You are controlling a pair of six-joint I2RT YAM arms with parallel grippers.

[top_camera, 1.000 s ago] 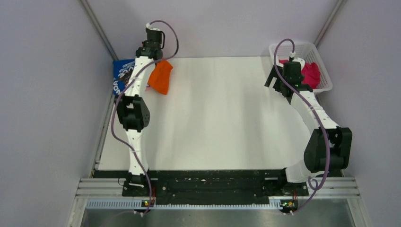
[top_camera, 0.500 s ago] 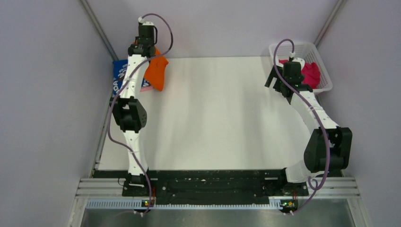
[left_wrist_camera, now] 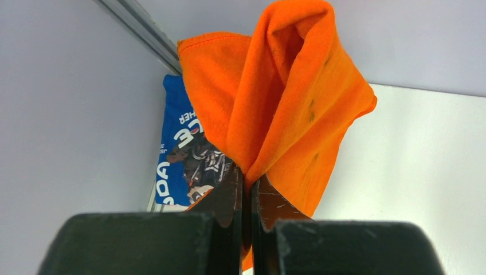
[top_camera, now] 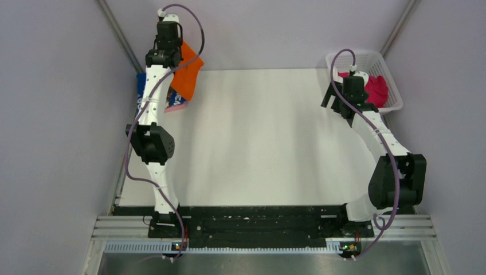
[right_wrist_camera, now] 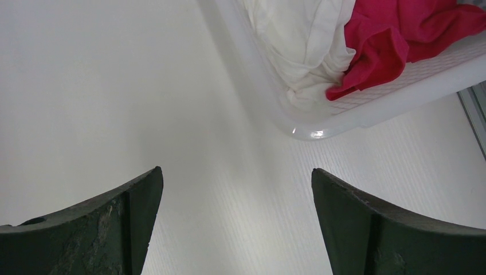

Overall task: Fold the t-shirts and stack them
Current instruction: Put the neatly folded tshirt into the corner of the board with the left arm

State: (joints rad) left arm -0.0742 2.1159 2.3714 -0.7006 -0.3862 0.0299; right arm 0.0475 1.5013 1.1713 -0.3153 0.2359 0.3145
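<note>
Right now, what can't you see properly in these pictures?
- Blue shirt: in the left wrist view the orange shirt covers its right side, so the words are incomplete. In the top view the left arm crosses it.
- Bottom of the orange shirt: in the left wrist view it is hidden behind the left gripper.
- White shirt and pink shirt: in the right wrist view both are cut off by the top edge.

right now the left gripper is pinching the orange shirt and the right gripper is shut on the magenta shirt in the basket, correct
Not quite. The right gripper is open and empty: the right wrist view shows its jaws wide apart over the table beside the basket, with the magenta shirt lying in it. The left gripper is indeed shut on the orange shirt.
</note>
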